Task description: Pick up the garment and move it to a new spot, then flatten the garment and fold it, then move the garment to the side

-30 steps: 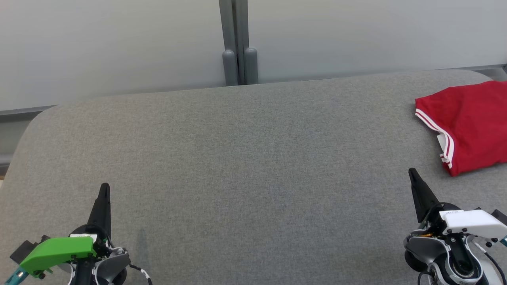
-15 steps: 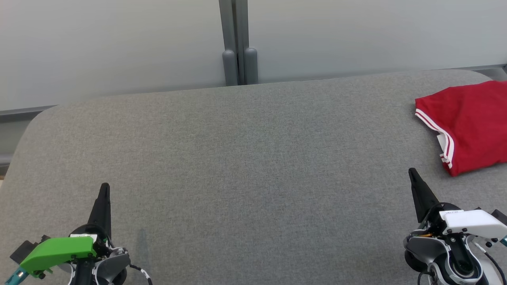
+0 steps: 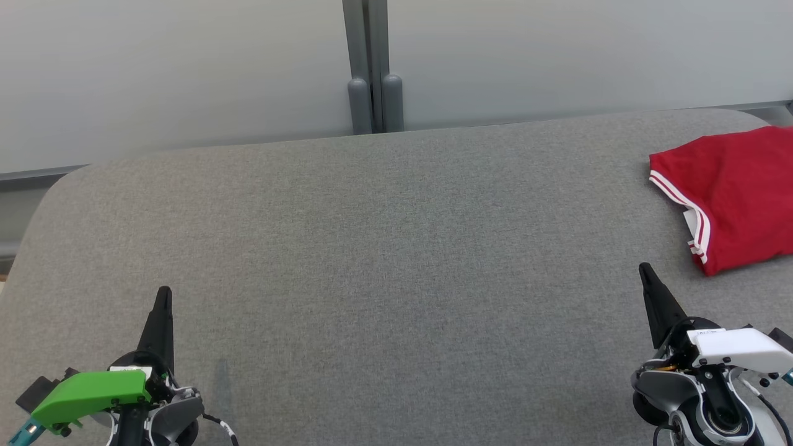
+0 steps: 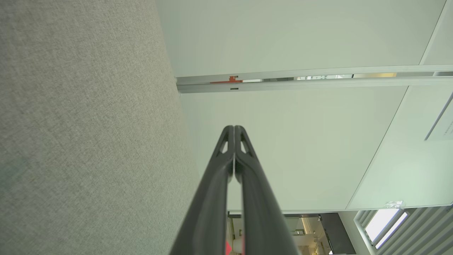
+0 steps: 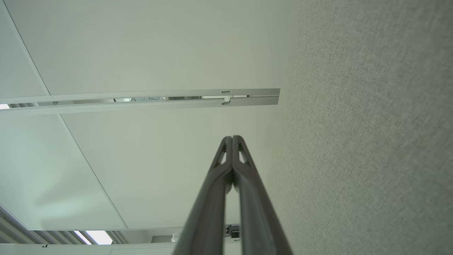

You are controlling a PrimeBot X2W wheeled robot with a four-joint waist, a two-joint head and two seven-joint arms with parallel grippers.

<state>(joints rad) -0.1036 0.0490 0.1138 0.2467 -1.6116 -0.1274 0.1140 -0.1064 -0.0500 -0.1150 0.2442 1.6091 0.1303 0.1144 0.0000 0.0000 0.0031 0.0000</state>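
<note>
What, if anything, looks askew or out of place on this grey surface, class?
Little stands out. The folded red garment lies at the far right of the grey surface, slightly askew, a white inner patch peeking out by its striped hem.

pad (image 3: 396, 248): grey woven cloth, matt, fine rough weave.
garment (image 3: 734, 186), pad's far right: red cloth, smooth, matt; white stripe trim.
wall panels (image 3: 173, 74) behind pad: smooth, satin, material n/k.
posts (image 3: 375, 102) at pad's far edge: grey, smooth, matt.
left gripper (image 3: 163, 294) and right gripper (image 3: 644, 269), pad's near edge: dark plastic, smooth, slight sheen.
</note>
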